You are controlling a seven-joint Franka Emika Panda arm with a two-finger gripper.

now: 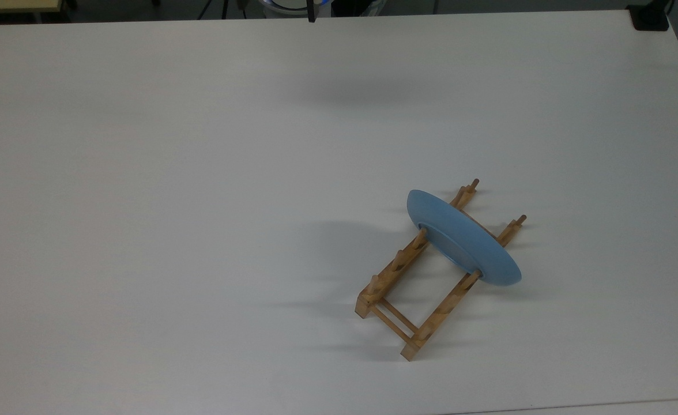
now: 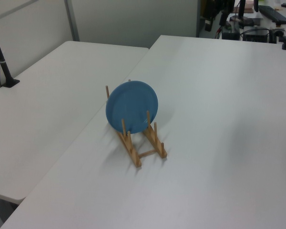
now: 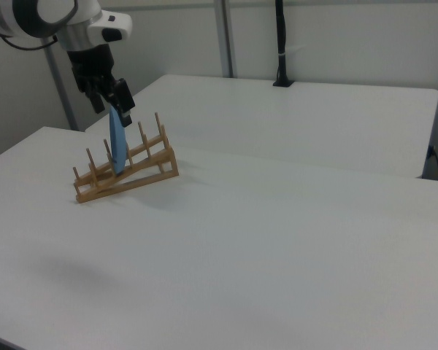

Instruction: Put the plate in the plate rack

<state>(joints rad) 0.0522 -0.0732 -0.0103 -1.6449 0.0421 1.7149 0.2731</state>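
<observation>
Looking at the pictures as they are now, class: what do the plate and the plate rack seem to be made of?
The plate rack: light, unpainted wood, going by its tan colour and its dowel pegs and crossbars. The plate: light blue with a matte, glare-free surface; it may be plastic or glazed ceramic, the look leaves it open.

The pincer (image 3: 110, 106) hangs raised, its two dark fingers (image 3: 124, 113) pointing down and standing apart with nothing between them. Directly above the pincer sits the black hand body, then the rounded white wrist (running off toward the right view's upper left).
</observation>
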